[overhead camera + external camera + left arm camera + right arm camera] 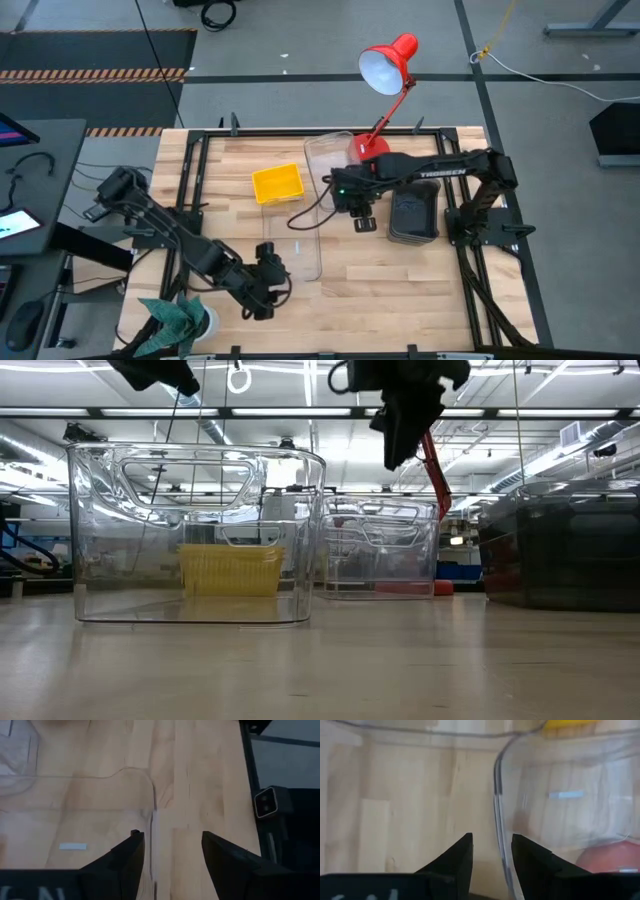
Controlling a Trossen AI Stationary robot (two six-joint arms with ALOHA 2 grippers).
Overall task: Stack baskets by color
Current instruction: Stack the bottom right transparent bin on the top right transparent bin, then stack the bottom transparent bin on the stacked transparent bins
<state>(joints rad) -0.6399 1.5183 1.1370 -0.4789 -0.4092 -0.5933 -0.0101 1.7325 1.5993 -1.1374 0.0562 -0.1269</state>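
Observation:
One clear basket (pixel 292 240) stands on the table's middle, and my left gripper (pixel 172 837) hangs open over its near end with the wall (pixel 153 825) between the fingers. A second clear basket (pixel 328 160) stands farther back. My right gripper (pixel 492 840) is open above this basket's wall (pixel 497 815), a finger on each side; in the low view my right gripper (pixel 400 450) is well above the rim. A yellow basket (pixel 277 184) rests on the wood at the far left of these. A dark grey basket (pixel 413 215) sits to the right.
A red desk lamp (pixel 388 62) leans over the far edge, its base (pixel 366 148) beside the second clear basket. A green cloth (pixel 176 316) lies at the near left corner. Black rails (pixel 196 170) frame the table. Bare wood (pixel 390 290) lies at the near right.

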